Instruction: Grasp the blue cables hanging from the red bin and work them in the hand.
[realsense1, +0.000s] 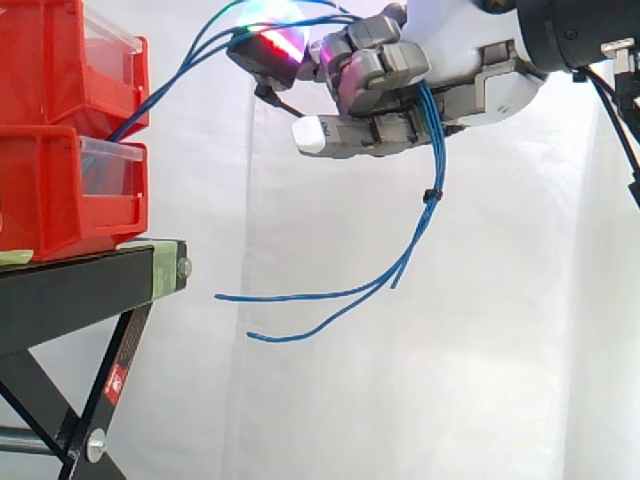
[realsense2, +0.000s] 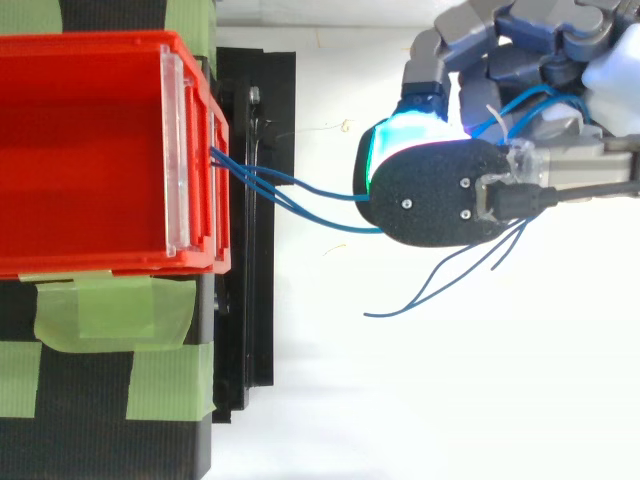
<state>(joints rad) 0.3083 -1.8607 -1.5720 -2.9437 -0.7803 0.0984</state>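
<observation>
Several thin blue cables (realsense1: 190, 62) run from the lower red bin up and right into my hand (realsense1: 400, 85). My hand is at the height of the bins, to their right, its fingers curled round the cables. The loose ends (realsense1: 330, 300) drop from the palm side, held together by a small black tie (realsense1: 432, 194), and trail down and left. From above, the cables (realsense2: 290, 190) leave the front of the red bin (realsense2: 90, 150) and pass under my hand (realsense2: 440, 190), whose fingertip glows cyan-green.
A second red bin (realsense1: 60, 195) sits above the first on a black stand (realsense1: 90, 275) with green tape patches (realsense2: 110, 310). The white curtain hangs behind. Open space lies under and to the right of the stand.
</observation>
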